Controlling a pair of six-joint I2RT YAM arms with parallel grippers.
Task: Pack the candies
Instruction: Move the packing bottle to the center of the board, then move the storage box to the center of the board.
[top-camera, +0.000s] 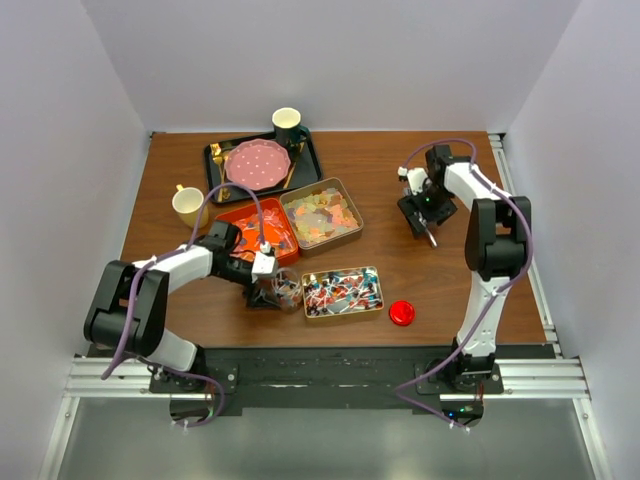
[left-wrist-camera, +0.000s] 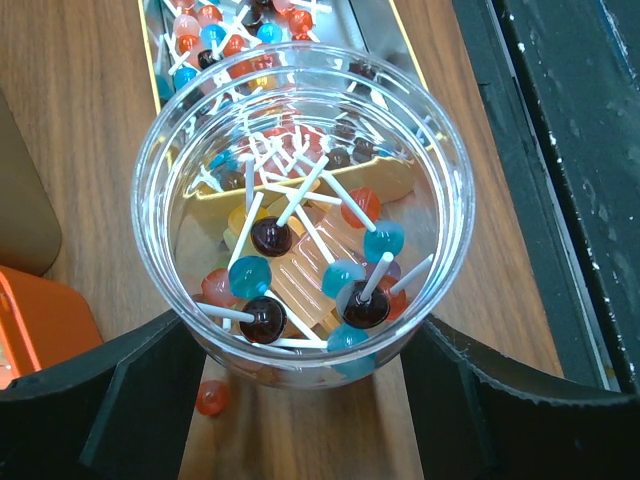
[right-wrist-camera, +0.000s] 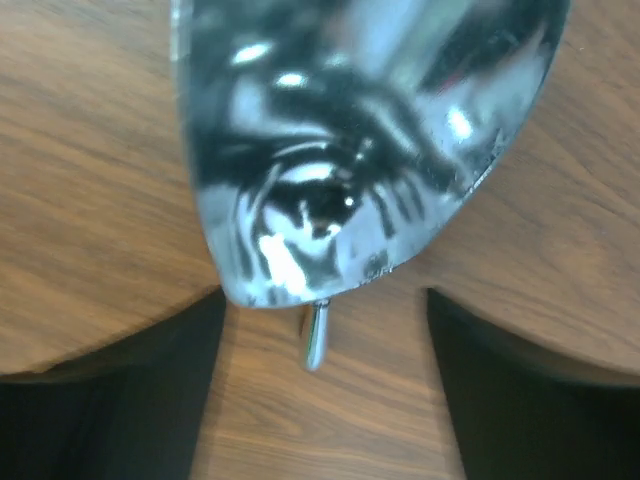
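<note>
My left gripper (left-wrist-camera: 305, 350) is shut on a clear round jar (left-wrist-camera: 300, 110) standing on the table; it shows in the top view (top-camera: 272, 292) too. The jar holds several candies (left-wrist-camera: 270, 238): blue, dark and red lollipops on white sticks, and a pale orange gummy piece. One loose red candy (left-wrist-camera: 212, 397) lies on the wood under the jar's near side. A gold tin of lollipops (top-camera: 342, 290) sits just right of the jar. A second gold tin (top-camera: 322, 213) holds pale gummy pieces. My right gripper (right-wrist-camera: 325, 320) is open over a metal scoop (right-wrist-camera: 360, 150), its short handle (right-wrist-camera: 314, 335) between the fingers, untouched.
An orange tin (top-camera: 258, 228) lies behind the left gripper. A round red lid (top-camera: 402, 313) lies right of the lollipop tin. At the back stand a black tray (top-camera: 312, 160) with a pink plate (top-camera: 257, 163), a dark cup (top-camera: 288, 125) and a yellow mug (top-camera: 188, 205).
</note>
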